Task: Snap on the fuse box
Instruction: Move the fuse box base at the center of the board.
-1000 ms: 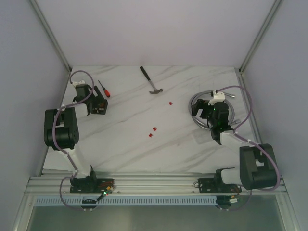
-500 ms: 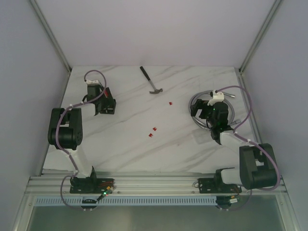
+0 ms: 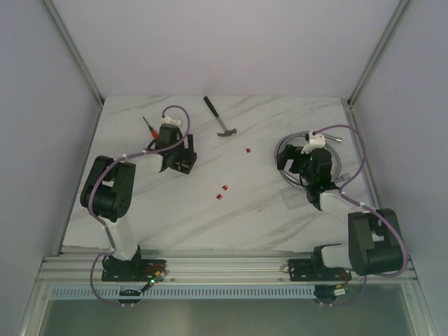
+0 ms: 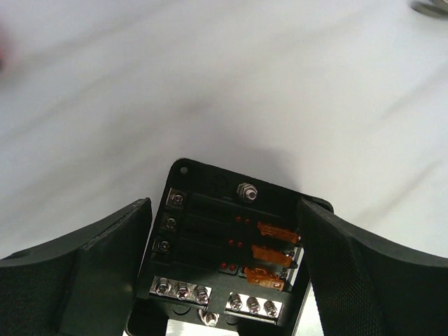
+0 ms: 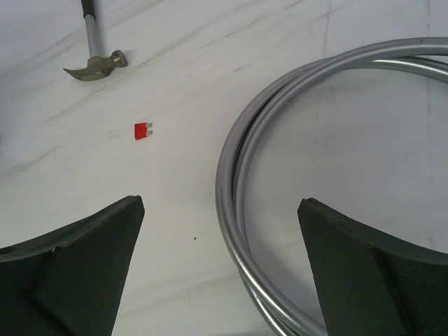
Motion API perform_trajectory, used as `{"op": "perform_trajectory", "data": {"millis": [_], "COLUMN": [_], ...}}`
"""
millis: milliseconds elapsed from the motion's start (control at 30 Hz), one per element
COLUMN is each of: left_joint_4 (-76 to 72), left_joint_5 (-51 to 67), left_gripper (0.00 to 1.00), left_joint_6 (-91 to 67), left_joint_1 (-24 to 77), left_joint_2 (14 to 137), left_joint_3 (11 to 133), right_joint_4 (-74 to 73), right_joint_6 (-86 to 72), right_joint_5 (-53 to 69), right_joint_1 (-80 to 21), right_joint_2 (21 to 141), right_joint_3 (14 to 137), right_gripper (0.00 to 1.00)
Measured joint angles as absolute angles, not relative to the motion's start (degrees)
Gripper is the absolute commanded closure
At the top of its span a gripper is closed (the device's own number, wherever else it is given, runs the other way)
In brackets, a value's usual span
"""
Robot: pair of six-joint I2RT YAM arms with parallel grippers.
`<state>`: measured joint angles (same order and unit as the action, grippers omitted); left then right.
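Observation:
The fuse box [image 4: 225, 249] is a small black box, open side up, with three orange fuses on its right and rows of silver screws along its near edge. It sits between the fingers of my left gripper [image 4: 224, 207], which is shut on its two sides. From above, the left gripper [image 3: 183, 162] and the fuse box [image 3: 186, 166] are left of the table's middle. No cover shows on the box. My right gripper [image 3: 297, 159] stands open over the left part of a metal coil, its fingers [image 5: 84, 266] wide apart with nothing held.
A hammer [image 3: 221, 120] lies at the back centre, also in the right wrist view [image 5: 94, 61]. A red-handled screwdriver [image 3: 150, 127] lies back left. Loose red fuses [image 3: 225, 187] dot the middle; one [image 5: 143, 130] lies ahead of the right gripper. The silver coil [image 5: 241, 147] lies right.
My left arm has swung right and slightly nearer, from the back left toward the middle, carrying the fuse box; the screwdriver now lies behind it. The right arm has stayed still.

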<state>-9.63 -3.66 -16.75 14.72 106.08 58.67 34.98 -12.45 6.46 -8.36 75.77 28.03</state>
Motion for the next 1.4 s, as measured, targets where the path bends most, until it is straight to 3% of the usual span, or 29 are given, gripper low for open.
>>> {"op": "perform_trajectory", "data": {"millis": [633,1400], "left_joint_4": [-8.1,-7.4], "left_joint_5": [6.5,15.4], "left_gripper": [0.06,0.05], "left_joint_6": [-6.3,-2.2], "left_joint_1": [32.5,39.6], "left_joint_2": [109.4,111.0], "left_joint_3": [63.2,64.6], "right_joint_4": [32.7,29.6], "right_joint_6": [-12.6,-12.4], "right_joint_5": [7.7,7.3], "right_joint_1": [-11.3,-16.6], "right_joint_2": [75.7,75.9], "right_joint_3": [28.3,30.8], "right_gripper": [0.0,0.01]}}
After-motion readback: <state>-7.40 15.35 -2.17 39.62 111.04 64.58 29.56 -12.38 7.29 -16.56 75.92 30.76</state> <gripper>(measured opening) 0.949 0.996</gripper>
